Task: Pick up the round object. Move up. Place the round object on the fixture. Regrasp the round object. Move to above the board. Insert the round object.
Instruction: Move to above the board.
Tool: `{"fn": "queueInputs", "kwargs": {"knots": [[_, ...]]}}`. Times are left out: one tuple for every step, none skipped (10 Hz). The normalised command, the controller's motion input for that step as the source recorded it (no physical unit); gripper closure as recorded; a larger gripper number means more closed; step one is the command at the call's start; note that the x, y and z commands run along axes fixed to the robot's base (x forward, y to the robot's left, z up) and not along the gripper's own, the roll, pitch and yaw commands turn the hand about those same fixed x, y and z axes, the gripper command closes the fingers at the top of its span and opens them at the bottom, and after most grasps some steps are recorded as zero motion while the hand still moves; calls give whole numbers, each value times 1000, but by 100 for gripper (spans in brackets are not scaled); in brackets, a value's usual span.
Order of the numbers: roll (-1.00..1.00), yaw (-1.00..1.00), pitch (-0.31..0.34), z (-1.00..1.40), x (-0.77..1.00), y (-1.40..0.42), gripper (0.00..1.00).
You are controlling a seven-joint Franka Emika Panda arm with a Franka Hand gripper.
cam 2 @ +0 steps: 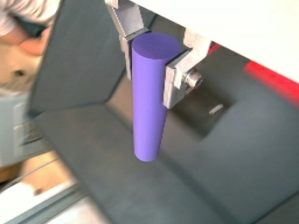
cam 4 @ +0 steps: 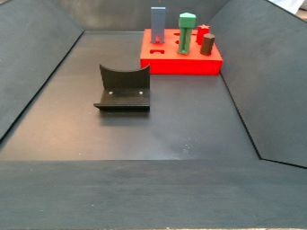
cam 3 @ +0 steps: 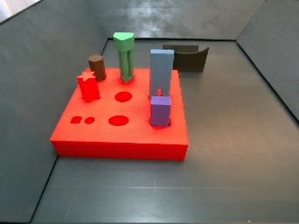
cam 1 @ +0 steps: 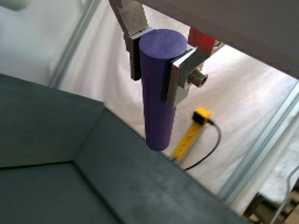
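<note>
Gripper upper body cut off in both wrist views, absent from side views

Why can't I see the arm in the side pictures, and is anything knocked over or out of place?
Nothing looks knocked over. The pegs on the red board stand upright, and the fixture sits empty on the floor. The gripper shows only in the wrist views, shut on the purple peg, which is held tilted; it is outside both side views.

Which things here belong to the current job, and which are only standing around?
Job:
- long slim purple cylinder peg, gripper shut on it, above the floor
- dark open-topped fixture
- thick red square board

Standing around, on the board:
- tall green peg
- tall blue bar
- short purple block
</note>
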Motion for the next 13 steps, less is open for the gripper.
{"fn": "queueInputs", "kwargs": {"knots": [[-1000,-32,-62,22,-666,-1000,100],[-1000,-32,-68,0,-686,-1000,100],[-1000,-33,-76,7,-705,-1000,100],[-1000,-34,-80,3,-720,-1000,100],[-1000,-35,-85,-2,-752,-1000,100],[-1000,-37,-87,1,-735,-960,100],[-1000,-41,-98,-4,-393,-434,100],[-1000,-45,-97,-7,-265,-258,100],[-1000,-52,-83,2,-134,-92,100],[-963,-56,-87,-1,-94,-54,100],[-637,-32,-67,-6,-67,-10,100],[-495,-24,-59,-4,-54,-2,100],[-281,-15,-39,-2,-34,2,100]]}}
